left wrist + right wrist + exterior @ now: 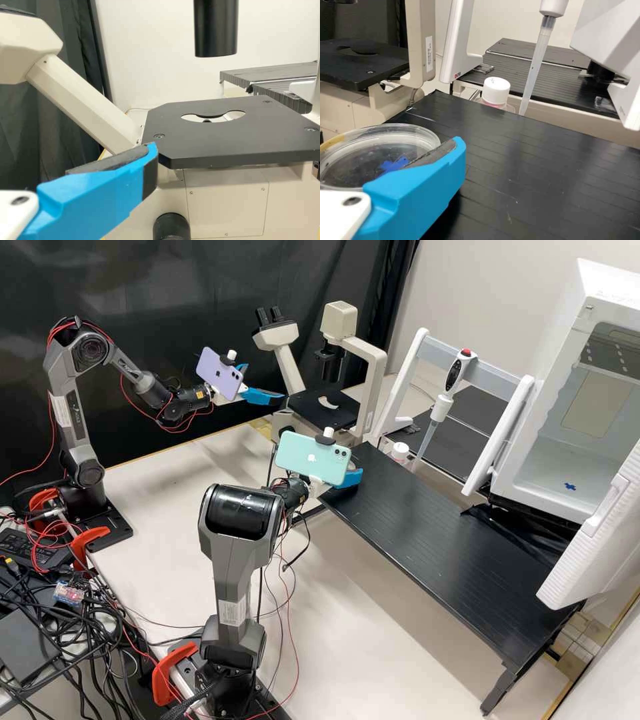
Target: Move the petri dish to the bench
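High view: right gripper [353, 476] at black bench's [440, 540] left end, near edge; open room rightward. Left gripper [265, 383] spread wide, beside microscope [371, 387].

Left wrist view: stage [225, 142] close—little room.

Right wrist view: petri dish [360, 155] apparently clamped by right gripper. Likely placing step—move inward, lower level, avoid bottle [496, 91].

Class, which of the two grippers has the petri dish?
The right gripper, at the black shelf: the petri dish is against its blue finger. The left gripper is near the microscope.
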{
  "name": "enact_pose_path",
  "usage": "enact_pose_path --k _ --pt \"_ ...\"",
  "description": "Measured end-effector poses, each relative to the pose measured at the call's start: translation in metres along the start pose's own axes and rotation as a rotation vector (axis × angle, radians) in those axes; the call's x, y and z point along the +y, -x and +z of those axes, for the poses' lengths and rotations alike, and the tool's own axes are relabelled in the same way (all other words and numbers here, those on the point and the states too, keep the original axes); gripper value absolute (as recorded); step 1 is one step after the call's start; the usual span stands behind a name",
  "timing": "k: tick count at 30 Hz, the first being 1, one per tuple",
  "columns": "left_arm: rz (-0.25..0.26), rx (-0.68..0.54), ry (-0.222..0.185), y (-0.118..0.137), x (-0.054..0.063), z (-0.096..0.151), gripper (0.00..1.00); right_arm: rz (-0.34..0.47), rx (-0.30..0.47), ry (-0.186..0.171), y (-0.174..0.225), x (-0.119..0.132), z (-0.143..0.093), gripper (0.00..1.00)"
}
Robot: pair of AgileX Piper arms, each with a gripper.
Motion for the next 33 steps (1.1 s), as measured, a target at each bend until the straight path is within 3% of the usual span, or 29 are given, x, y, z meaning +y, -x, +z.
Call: enact_pose_path --k 22,23,33 --pt "0.0 0.0 0.0 0.0 0.0 0.0 1.0 0.029 -0.002 0.012 -0.0108 -0.0057 -0.001 0.0" --pt "0.0 0.0 0.0 0.0 0.0 0.0 1.0 0.033 -0.003 0.01 -0.0108 -0.0053 -0.0009 1.0" --pt "0.0 0.0 0.0 0.0 0.0 0.0 1.0 0.031 -0.026 0.013 -0.0099 -0.0073 -0.0005 1.0"
